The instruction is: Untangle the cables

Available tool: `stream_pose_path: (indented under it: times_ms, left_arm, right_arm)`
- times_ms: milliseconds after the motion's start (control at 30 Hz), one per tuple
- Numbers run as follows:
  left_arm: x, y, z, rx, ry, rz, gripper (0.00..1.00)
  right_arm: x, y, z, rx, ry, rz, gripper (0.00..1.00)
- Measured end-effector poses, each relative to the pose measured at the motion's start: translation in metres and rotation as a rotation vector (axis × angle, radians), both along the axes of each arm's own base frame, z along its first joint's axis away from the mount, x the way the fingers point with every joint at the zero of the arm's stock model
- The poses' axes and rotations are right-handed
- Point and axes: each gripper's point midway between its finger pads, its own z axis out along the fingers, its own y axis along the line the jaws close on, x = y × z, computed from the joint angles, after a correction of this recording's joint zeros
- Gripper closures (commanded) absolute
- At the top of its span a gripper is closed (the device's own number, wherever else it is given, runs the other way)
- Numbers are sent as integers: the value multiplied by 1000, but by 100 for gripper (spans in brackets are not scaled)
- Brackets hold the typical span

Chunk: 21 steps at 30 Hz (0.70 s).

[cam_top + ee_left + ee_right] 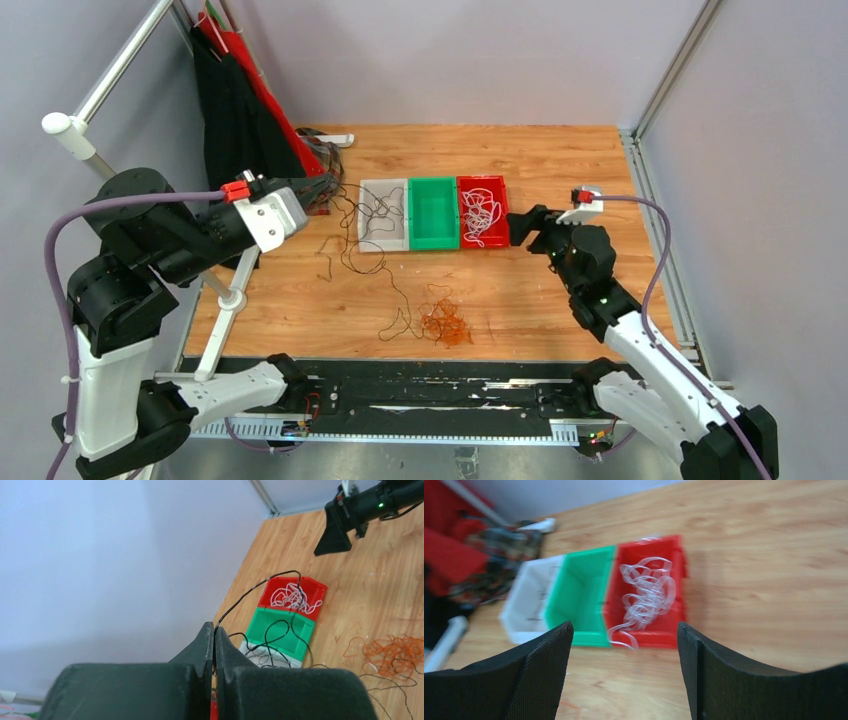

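Observation:
My left gripper (318,190) is raised left of the bins and is shut on a thin black cable (352,250). In the left wrist view the cable (257,586) runs out from between the closed jaws (215,632) and loops down over the bins. It trails across the wood to an orange cable tangle (445,322), which also shows in the left wrist view (395,652). White cables (646,592) lie in the red bin (497,230). My right gripper (525,230) is open and empty just right of the red bin (676,572).
A white bin (393,243), a green bin (433,212) and the red bin stand side by side mid-table. Black and red cloth (240,110) hangs on a frame at the back left. A white pole (232,290) stands by the left arm.

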Motion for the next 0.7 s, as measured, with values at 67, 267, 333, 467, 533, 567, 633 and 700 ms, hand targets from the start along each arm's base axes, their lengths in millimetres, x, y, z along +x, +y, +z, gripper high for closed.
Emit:
stream_pose_path:
  times_ms: [67, 267, 333, 467, 533, 567, 633, 700]
  left_arm:
    - [-6, -1, 3, -12, -11, -24, 100]
    - [-20, -11, -4, -19, 10, -119, 100]
    - [-23, -16, -9, -15, 29, -149, 100]
    - [-26, -24, -18, -13, 65, -191, 100]
    - [-28, -27, -22, -11, 82, -211, 100]
    - [-29, -29, -24, -10, 92, -219, 100]
    - [-30, -32, -30, -10, 118, -236, 100]
    - [-31, -36, -33, -9, 138, -252, 100]
  right_arm:
    - [2, 26, 15, 49, -41, 121, 25]
    - [-9, 112, 87, 159, -183, 518, 24]
    - [-28, 145, 118, 185, -255, 666, 24]
    - [-67, 187, 162, 221, -371, 886, 24]
    - [-85, 201, 176, 231, -411, 968, 24]
    - [-93, 207, 183, 235, -428, 1006, 24]
    - [-111, 219, 195, 242, -466, 1086, 24]
    - [-123, 228, 204, 247, -493, 1141, 24]
